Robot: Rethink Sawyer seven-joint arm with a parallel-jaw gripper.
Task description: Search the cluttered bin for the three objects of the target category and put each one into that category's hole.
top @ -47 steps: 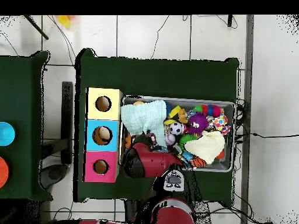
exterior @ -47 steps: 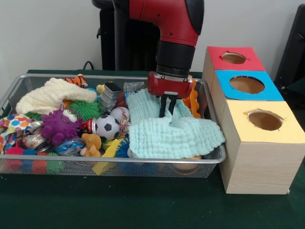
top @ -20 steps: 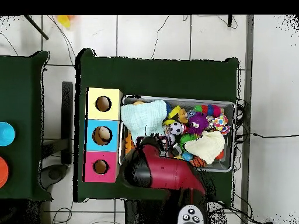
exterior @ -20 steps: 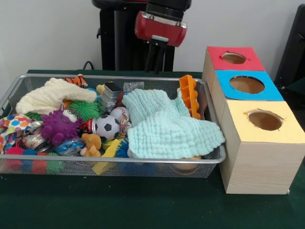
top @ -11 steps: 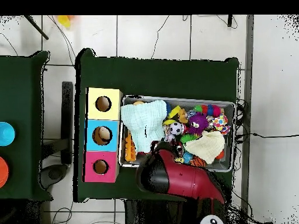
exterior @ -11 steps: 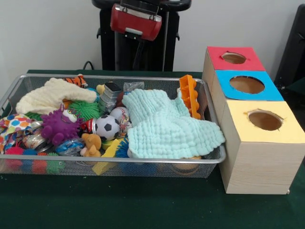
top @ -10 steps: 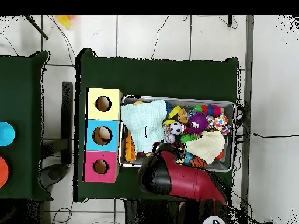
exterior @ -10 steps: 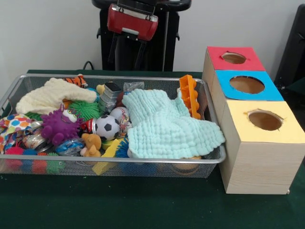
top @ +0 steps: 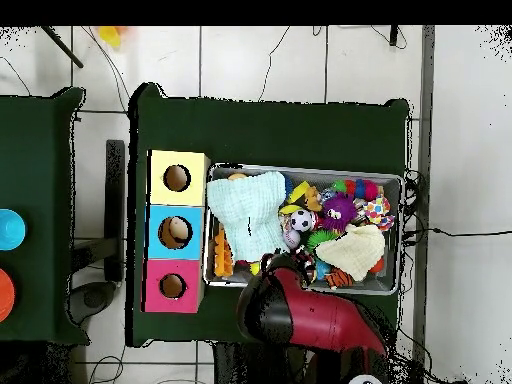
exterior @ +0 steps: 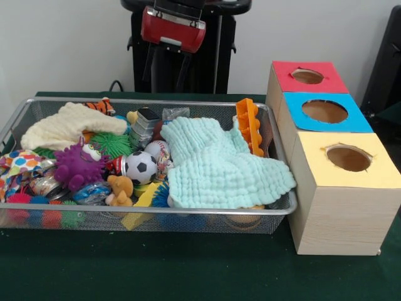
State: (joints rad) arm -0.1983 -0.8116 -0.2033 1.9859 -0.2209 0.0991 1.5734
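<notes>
The wire-mesh bin (exterior: pixel 188 214) sits on the green table, full of toys and cloths; it also shows in the overhead view (top: pixel 395 180). The blue-topped box's round hole (exterior: pixel 324 111) lies between the red-topped and yellow-topped boxes; in the overhead view this hole (top: pixel 177 232) shows something pale brown inside. My gripper (exterior: pixel 166 80) hangs under the red wrist, high above the bin's far rim, with its two thin fingers apart and nothing between them. In the overhead view the red arm (top: pixel 320 320) covers the gripper.
A mint cloth (exterior: pixel 222 166) covers the bin's right half and a cream cloth (exterior: pixel 69 124) lies at the far left. A soccer ball (exterior: pixel 140 167), a baseball (exterior: pixel 156 149), a purple spiky toy (exterior: pixel 78 166) and an orange block (exterior: pixel 249 125) lie among the clutter.
The red wrist and gripper have sunk a little and drawn back toward the pedestal. Nothing in the bin has moved.
</notes>
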